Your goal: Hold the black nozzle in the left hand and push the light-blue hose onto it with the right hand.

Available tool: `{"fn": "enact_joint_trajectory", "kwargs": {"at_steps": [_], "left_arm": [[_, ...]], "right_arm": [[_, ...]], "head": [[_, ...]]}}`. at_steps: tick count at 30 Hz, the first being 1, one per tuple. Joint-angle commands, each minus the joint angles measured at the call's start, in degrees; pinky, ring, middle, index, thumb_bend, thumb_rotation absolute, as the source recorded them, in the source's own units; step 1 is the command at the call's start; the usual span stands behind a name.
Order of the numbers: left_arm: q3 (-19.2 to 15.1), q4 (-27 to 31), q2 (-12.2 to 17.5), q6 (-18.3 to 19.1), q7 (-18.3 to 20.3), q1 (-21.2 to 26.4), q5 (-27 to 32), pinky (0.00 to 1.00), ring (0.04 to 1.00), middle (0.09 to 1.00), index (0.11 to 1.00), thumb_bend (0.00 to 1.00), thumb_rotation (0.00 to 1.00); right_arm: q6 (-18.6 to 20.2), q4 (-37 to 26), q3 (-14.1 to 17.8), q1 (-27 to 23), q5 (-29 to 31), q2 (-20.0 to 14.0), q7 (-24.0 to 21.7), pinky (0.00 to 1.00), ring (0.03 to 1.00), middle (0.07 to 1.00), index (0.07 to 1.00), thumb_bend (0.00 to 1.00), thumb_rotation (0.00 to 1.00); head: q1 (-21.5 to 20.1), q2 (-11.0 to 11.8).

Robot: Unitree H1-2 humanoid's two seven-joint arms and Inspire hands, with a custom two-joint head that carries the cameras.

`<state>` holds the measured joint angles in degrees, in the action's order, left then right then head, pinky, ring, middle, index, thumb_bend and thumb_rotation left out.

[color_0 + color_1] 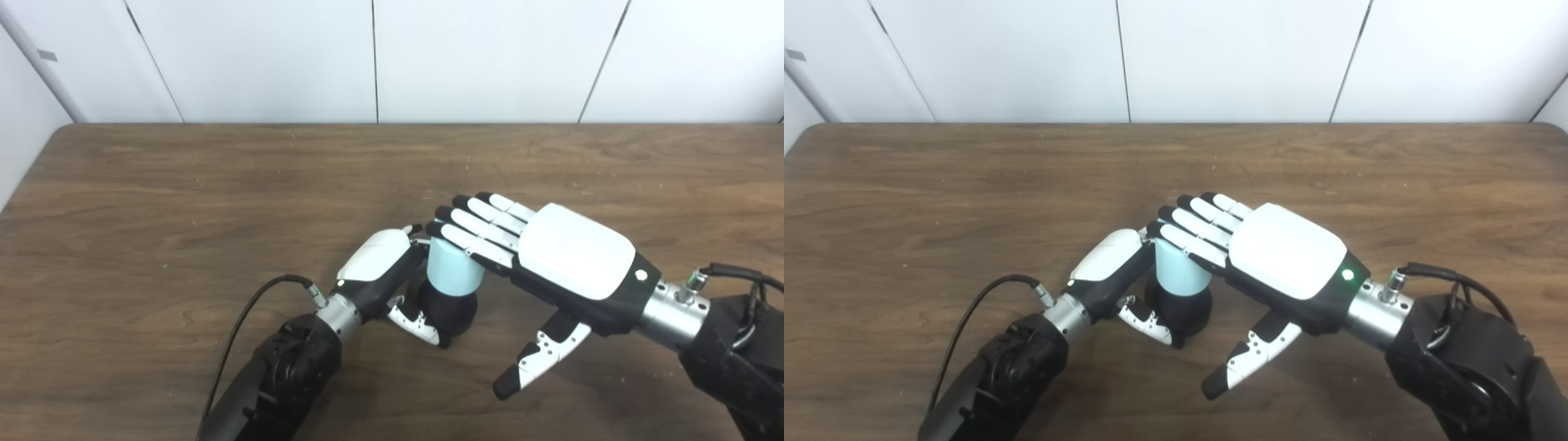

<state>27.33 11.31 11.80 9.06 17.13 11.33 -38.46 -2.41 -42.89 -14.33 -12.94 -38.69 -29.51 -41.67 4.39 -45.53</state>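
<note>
The black nozzle (452, 311) stands near the middle of the brown table (184, 202), with my left hand (380, 269) shut on it, thumb curled across its front. A short light-blue hose (452, 266) sits upright on top of the nozzle. My right hand (551, 257) is open and flat, palm down, its fingers (474, 229) lying on the hose's top end. Its thumb hangs free below, touching nothing. The far side of the nozzle is hidden by the left hand.
A black cable (245, 318) loops from my left wrist over the table. White wall panels (367, 55) rise behind the table's far edge. The table's rounded left corner (61, 131) shows at the back.
</note>
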Motion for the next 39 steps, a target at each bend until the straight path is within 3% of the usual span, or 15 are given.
{"fn": "enact_joint_trajectory", "kwargs": {"at_steps": [1,27,39], "left_arm": [[0.3,-2.5,1.7,1.4,2.8,-1.0,-0.2,1.0,0.702,0.495,0.483,0.52,0.0],[0.3,-1.7,2.1,1.8,3.6,-1.0,-0.5,1.0,0.703,0.491,0.484,0.52,0.0],[0.4,-2.2,1.9,1.8,3.4,-0.8,-0.5,1.0,0.703,0.494,0.483,0.52,0.0]], "right_arm": [[0.3,1.5,-0.7,1.6,-0.7,-1.7,-2.7,1.0,1.0,1.0,1.0,0.67,1.0],[0.2,4.0,-2.0,4.8,-0.8,-0.8,1.9,1.0,1.0,1.0,1.0,0.67,1.0],[0.8,3.6,-2.8,4.7,-0.9,-0.8,1.5,1.0,1.0,1.0,1.0,0.66,1.0]], "head": [[0.1,-0.1],[0.1,-0.3],[0.1,-0.3]]}}
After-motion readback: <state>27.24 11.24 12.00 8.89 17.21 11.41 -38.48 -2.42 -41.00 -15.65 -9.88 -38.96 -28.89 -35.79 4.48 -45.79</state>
